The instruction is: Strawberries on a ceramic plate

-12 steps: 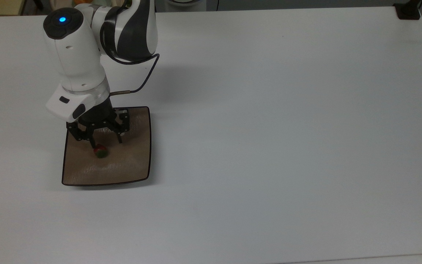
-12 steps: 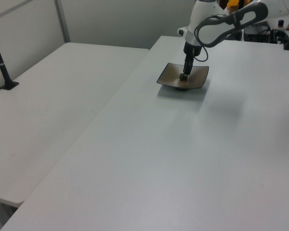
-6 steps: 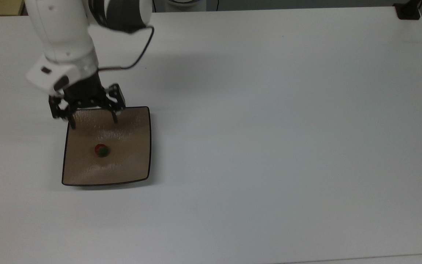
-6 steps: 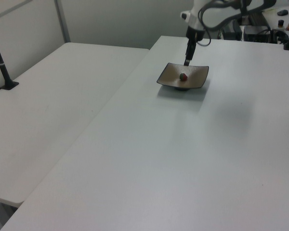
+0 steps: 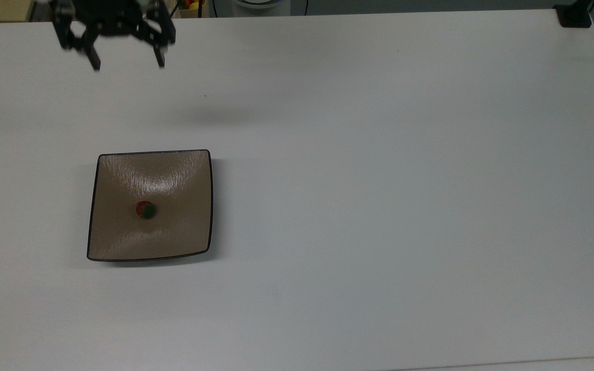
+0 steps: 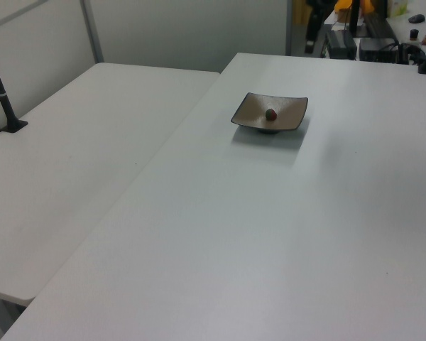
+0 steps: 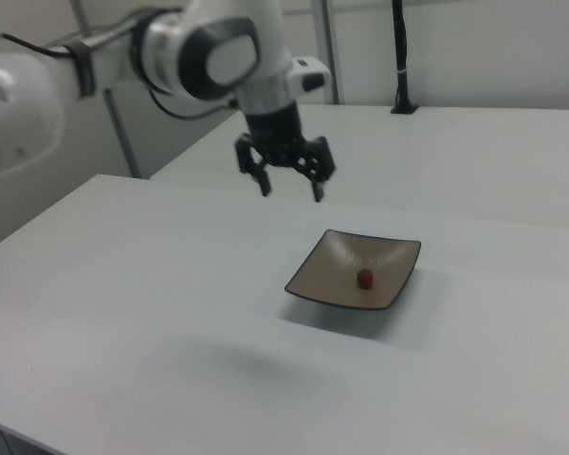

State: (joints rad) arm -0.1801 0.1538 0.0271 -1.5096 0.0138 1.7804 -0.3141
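1. A small red strawberry [image 5: 145, 209] lies near the centre of the square tan ceramic plate [image 5: 173, 175], left of middle in the top view.
2. The gripper [image 5: 127, 64], fingers spread and empty, hangs at the upper left, well apart from the plate.

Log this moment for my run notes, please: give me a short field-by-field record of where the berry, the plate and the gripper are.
strawberry: one small red berry with a green cap, lying near the plate's middle
ceramic plate: square, tan-brown, dark rim, flat on the white table, toward the top view's left
gripper: open, holding nothing, raised above the table, beyond the plate's far edge in the top view
contact: gripper clear of both berry and plate
task state: berry rests on the plate
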